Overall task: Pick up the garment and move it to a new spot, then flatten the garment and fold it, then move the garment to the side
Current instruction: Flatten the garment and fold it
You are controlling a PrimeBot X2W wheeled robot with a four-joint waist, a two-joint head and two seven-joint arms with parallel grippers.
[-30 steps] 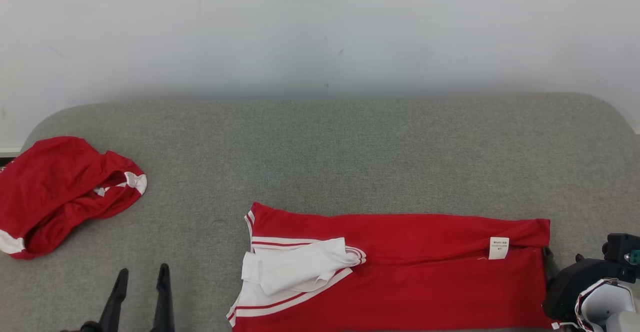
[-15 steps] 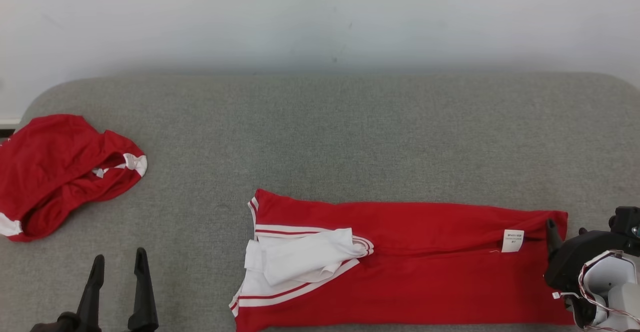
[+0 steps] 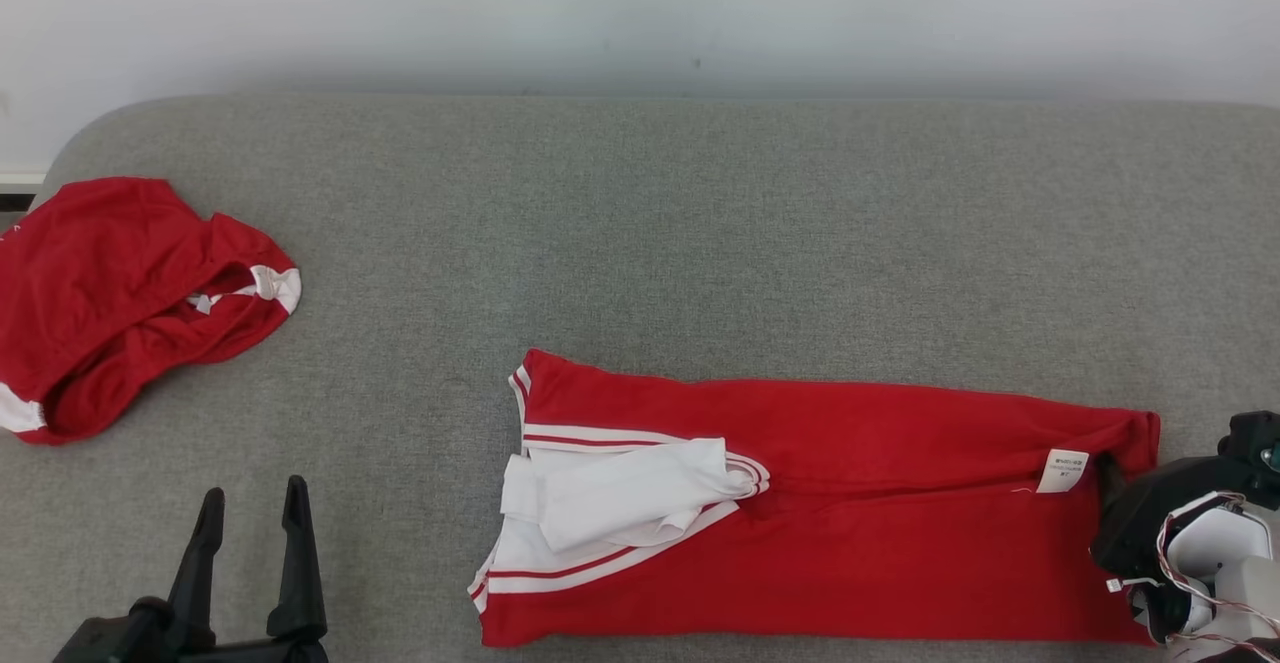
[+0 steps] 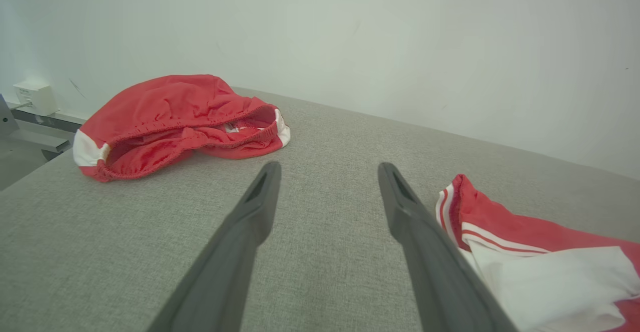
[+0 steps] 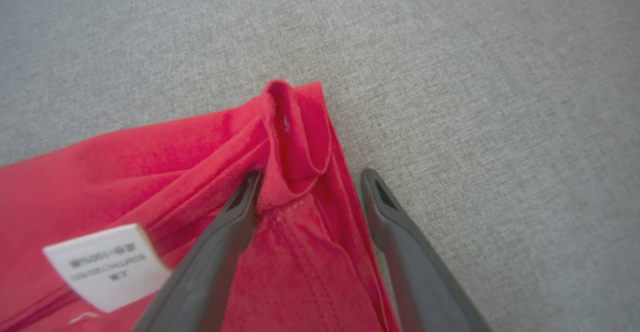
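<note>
left claw (image 4: 327, 172) open over grey table (image 4: 150, 252) | crumpled red garment (image 4: 175, 119) ahead-left

Down at seven o'clock, the left gripper (image 3: 253, 491) showed two long dark fingers (image 3: 297, 563), tapering to rounded tips, each with a narrow slot sunk in its inner face. The right gripper (image 5: 312, 174) had the same pair. At four o'clock its wrist housing (image 3: 1150, 508) was bulky black over a glossy white shell (image 3: 1215, 553), edged by thin red and white wires (image 3: 1163, 561), with a teal part (image 3: 1270, 456) above.
</note>
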